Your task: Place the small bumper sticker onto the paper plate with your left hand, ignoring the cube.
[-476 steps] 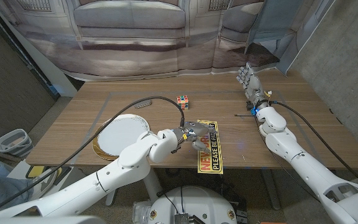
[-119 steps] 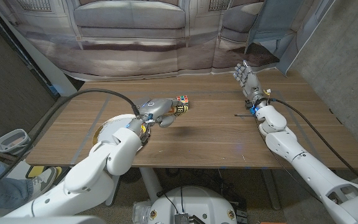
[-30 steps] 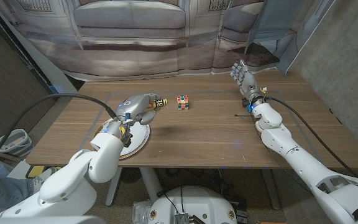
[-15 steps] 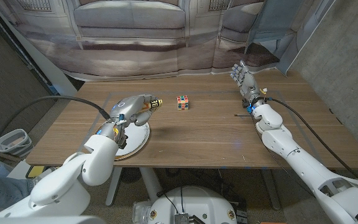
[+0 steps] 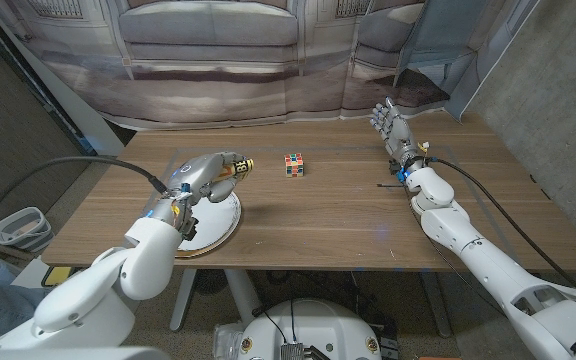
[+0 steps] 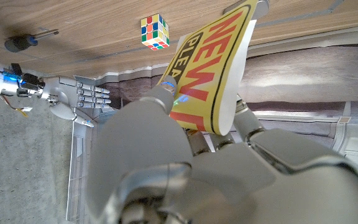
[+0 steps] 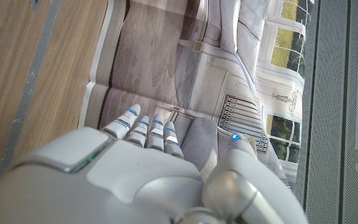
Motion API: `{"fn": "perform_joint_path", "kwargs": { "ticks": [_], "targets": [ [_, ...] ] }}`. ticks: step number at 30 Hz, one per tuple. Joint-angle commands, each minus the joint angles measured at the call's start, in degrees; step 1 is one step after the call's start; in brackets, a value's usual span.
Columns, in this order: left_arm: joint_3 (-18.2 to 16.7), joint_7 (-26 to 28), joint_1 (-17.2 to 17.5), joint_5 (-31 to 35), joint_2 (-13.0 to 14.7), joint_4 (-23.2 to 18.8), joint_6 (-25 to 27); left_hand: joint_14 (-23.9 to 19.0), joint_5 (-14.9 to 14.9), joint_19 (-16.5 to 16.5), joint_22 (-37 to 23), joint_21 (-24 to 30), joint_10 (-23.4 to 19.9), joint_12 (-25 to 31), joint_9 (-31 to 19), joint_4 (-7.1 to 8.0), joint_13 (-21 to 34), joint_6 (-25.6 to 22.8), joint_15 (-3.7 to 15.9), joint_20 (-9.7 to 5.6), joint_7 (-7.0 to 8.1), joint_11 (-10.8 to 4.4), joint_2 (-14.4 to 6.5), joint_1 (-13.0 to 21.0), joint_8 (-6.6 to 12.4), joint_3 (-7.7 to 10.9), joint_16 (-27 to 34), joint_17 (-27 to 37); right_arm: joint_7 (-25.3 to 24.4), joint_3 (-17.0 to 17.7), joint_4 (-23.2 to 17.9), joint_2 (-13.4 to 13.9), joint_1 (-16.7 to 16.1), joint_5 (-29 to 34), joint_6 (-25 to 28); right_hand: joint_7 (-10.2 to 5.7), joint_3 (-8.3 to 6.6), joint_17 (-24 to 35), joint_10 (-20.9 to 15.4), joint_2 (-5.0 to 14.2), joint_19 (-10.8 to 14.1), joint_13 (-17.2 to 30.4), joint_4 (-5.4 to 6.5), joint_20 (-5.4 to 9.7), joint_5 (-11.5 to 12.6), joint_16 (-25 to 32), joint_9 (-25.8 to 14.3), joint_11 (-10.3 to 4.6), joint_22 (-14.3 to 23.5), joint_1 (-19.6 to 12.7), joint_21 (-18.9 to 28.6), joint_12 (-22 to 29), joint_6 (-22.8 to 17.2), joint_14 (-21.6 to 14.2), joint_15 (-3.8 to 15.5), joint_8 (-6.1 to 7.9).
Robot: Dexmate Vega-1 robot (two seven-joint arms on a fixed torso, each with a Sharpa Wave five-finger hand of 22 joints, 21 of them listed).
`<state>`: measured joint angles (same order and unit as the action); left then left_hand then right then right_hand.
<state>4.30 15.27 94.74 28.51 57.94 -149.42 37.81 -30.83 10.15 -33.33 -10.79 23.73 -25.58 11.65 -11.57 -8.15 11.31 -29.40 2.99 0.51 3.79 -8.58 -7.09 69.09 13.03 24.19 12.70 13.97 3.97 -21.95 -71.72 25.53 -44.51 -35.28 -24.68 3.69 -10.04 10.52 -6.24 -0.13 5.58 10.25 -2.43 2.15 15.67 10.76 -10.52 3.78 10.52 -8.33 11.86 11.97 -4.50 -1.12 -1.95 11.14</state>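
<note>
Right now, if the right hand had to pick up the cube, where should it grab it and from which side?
Probably from above, pinching two opposite side faces of the cube. It sits square on the table with open wood around it. The right hand is empty; the left hand holds the sticker.

Light: even and moderately bright, diffuse, apparently from overhead.
Shadows: soft and faint; a pale one lies on the counter (image 5: pixel 368 210) under the left hand (image 5: pixel 208 175).
Glare: mild sheen on the white arm shells, none blown out.
Focus: head view sharp across the counter; in both wrist views the nearby hand is soft while the backdrop (image 7: pixel 185 68) is clearer.
Distortion: wide-angle bending at the head view's edges.
</note>
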Motion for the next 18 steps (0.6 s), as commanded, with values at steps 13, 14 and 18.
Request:
{"fn": "perform_joint_path", "kwargs": {
  "ticks": [13,14,18],
  "targets": [
    [-6.8,-1.1,7.3,1.5,-1.3,-3.4,3.8,-0.4,-0.1,-0.3,-0.1,0.4,-0.6,0.0,-0.2,0.15,0.1,-0.7,4.02,-0.14,0.17,-0.03,0.6,0.0,-0.08,0.42,-0.1,0.3,1.6,-0.5,2.6,-1.1,1.6,-0.3,-0.5,-0.22,0.09,0.2,-0.7,0.63,0.4,0.2,-0.01,0.52,0.0,0.1,-0.1,-0.09,0.2,-0.1,-0.1,0.0,-0.1,-0.4,-0.1,-0.03],
    [-7.1,-1.1,7.6,1.6,-1.5,-3.4,3.6,-0.4,-0.1,-0.3,-0.1,0.5,-0.6,0.0,-0.2,0.14,0.1,-0.7,4.04,-0.13,0.16,-0.06,0.6,0.0,-0.07,0.41,-0.1,0.3,1.7,-0.6,2.8,-1.1,1.7,-0.2,-0.6,-0.19,0.09,0.2,-0.7,0.63,0.4,0.2,-0.01,0.53,0.0,0.1,-0.1,-0.06,0.2,-0.1,-0.1,0.0,-0.2,-0.4,-0.13,-0.02],
    [-8.1,-1.2,8.6,1.9,-2.5,-3.4,3.4,-0.4,-0.2,-0.3,-0.1,0.5,-0.6,-0.1,-0.2,0.14,0.1,-0.8,4.1,-0.15,0.19,-0.2,0.6,0.0,-0.08,0.39,-0.1,0.3,1.7,-0.7,3.0,-1.3,1.7,-0.3,-0.6,-0.23,0.11,0.2,-0.8,0.65,0.4,0.2,-0.03,0.52,0.0,0.1,-0.1,-0.02,0.2,-0.2,-0.1,0.0,-0.1,-0.4,-0.16,-0.04]
  ]
}}
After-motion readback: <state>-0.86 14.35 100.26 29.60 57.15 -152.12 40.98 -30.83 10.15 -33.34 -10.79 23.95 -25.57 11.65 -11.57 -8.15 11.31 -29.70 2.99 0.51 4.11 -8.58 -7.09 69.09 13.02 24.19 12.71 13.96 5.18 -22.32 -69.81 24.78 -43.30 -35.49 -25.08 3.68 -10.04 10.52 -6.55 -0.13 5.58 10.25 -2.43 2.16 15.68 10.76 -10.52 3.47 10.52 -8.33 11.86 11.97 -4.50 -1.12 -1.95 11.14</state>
